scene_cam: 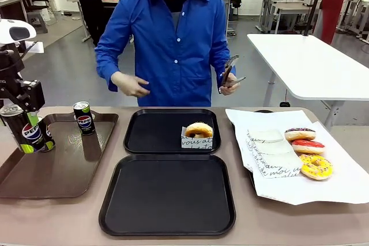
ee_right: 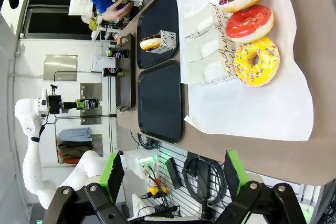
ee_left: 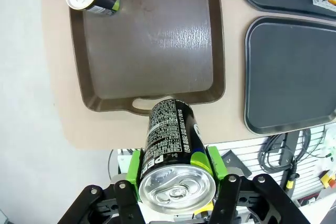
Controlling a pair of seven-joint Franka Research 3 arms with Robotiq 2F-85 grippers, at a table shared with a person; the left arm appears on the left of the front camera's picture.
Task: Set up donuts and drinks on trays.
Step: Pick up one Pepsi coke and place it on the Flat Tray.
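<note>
Can (ee_left: 170, 145) sits upright, clamped in your left gripper (ee_left: 176, 167), raised by the brown tray's (ee_left: 152, 51) left end. Carry it level to the far black tray (scene_cam: 153, 133) and land it beside the donut (scene_cam: 199, 129), clear of its sleeve. Right gripper (ee_right: 174, 174) hangs wide open.

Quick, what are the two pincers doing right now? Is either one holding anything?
Left pincer: closed on a Pepsi can.
Right pincer: open, holding nothing.

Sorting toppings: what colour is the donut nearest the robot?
The donut is yellow with coloured sprinkles; right wrist view shows best.
</note>
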